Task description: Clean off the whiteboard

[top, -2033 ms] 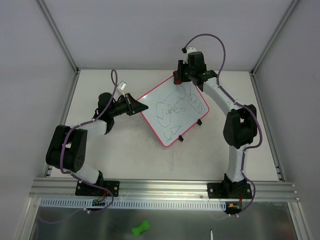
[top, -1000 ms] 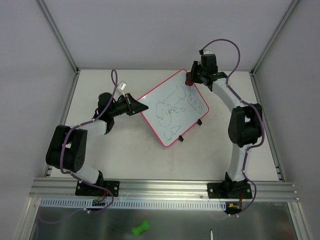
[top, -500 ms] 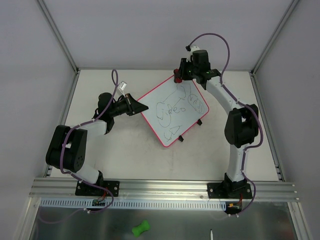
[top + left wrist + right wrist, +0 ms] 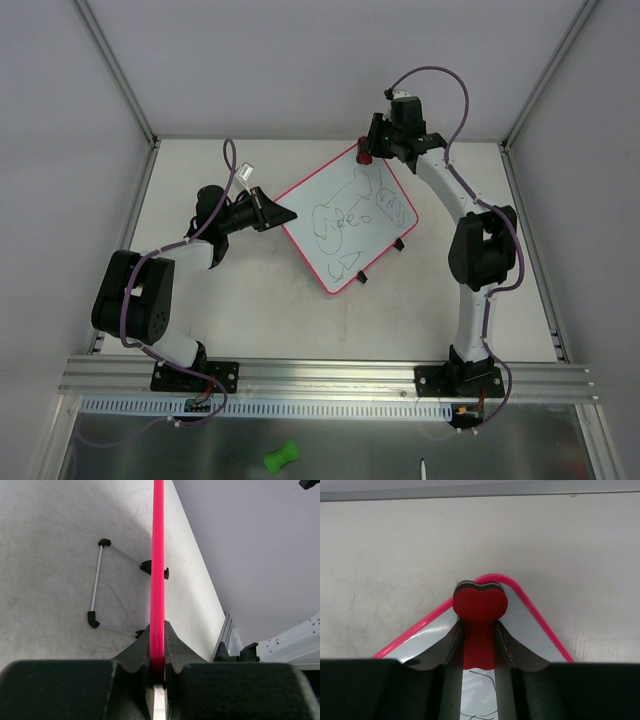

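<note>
Red eraser (image 4: 480,602) at whiteboard (image 4: 345,225) corner

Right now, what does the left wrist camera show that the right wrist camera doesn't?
Only the left wrist view: the whiteboard seen edge-on, its red frame pinched in the left gripper, and a thin wire stand with black feet beside it. Only the right wrist view: the red eraser held in the right gripper at a rounded corner of the board, plus dark pen lines on its white face. Both: the red frame and the pale table.
</note>
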